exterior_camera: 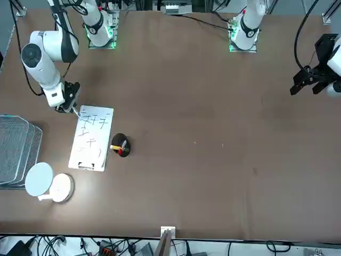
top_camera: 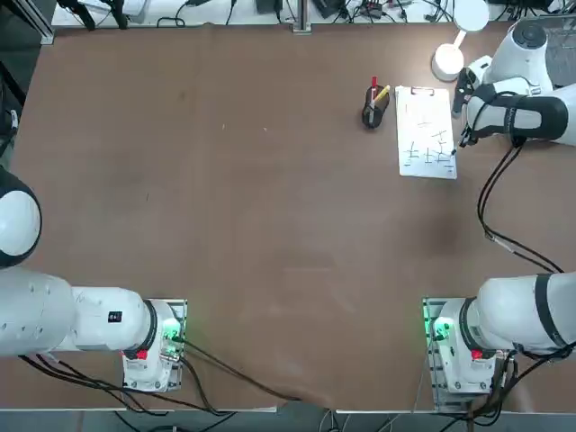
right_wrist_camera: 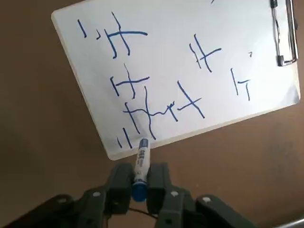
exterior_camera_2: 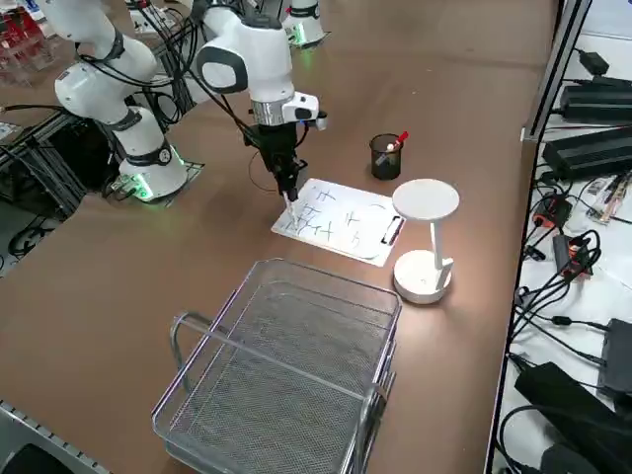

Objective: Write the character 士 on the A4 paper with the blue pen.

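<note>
The right gripper [right_wrist_camera: 139, 183] is pinching the blue pen [right_wrist_camera: 141, 164] over the paper's [right_wrist_camera: 228, 28] corner; strokes are crowding there, no clean character yet.

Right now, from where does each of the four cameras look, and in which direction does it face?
Top: overhead, looking down on the brown table; both arm bases at the bottom edge.
Front: across the table, facing the robot; working right arm at left.
Right side: raised at the robot's right, looking diagonally past a wire basket; right arm visible.
Right wrist: on the wrist, facing the right end effector, shut on the slim blue pen.
All share the white A4 paper with blue strokes.
</note>
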